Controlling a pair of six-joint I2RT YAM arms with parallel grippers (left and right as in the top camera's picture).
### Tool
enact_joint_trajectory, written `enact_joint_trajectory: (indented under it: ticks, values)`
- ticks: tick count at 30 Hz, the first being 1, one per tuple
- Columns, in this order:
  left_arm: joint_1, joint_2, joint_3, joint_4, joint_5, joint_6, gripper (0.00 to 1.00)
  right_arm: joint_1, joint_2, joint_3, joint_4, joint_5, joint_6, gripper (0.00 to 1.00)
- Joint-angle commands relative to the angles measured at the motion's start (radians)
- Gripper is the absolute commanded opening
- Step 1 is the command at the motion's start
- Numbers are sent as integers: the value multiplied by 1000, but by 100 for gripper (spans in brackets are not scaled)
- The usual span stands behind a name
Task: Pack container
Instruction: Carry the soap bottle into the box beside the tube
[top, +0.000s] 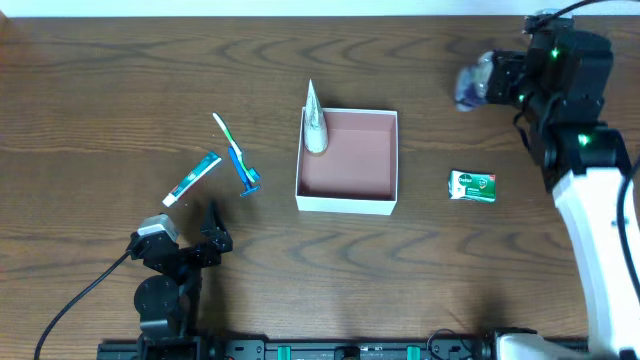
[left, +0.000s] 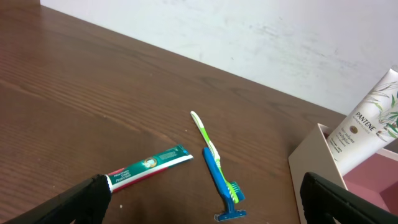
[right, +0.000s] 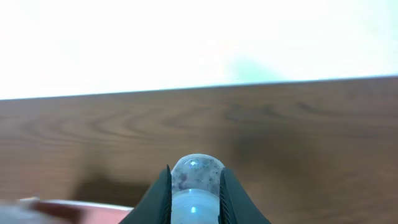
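Your container (top: 347, 160) sits open near the middle of the table (top: 90, 90), its pinkish-brown floor mostly bare. A white Pantene tube (left: 364, 124) stands tilted in the container's far left corner, leaning on the wall with its crimped end poking out past the rim.

Your right claw (right: 195, 183) is up toward the far right corner of the table, clenched on a small bluish item with a clear dome (top: 468, 86). You cannot tell what it is from these views. Between that claw and the near edge, to the right of the container, a green soap packet (top: 472, 186) lies flat.

Your left claw (top: 190, 235) hangs by the near edge, left of the middle, with its fingers spread wide and nothing between them. Toward the left edge from the container lie a toothpaste tube (left: 149, 167), a white-and-green toothbrush (left: 205, 137) and a blue razor (left: 222, 190). The toothbrush's bristle end touches the razor's handle, and the toothpaste lies just beside them.
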Motion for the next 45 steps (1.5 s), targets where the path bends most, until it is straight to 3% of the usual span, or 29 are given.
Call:
enact_joint_trajectory:
  ticks: [1,10,20,45]
  values:
    - [7,-3,-27,-6,14,10,98,83,-59,16,-5,-42,84,10]
    - [7,4,-27,-6,14,10,98,312,-30,16,-19,98,219,10]
    - [7,7,-27,-6,14,10,98,472,89,16,7,256,277,12]
    - [7,7,-27,-6,14,10,98,524,366,16,140,296,311,11]
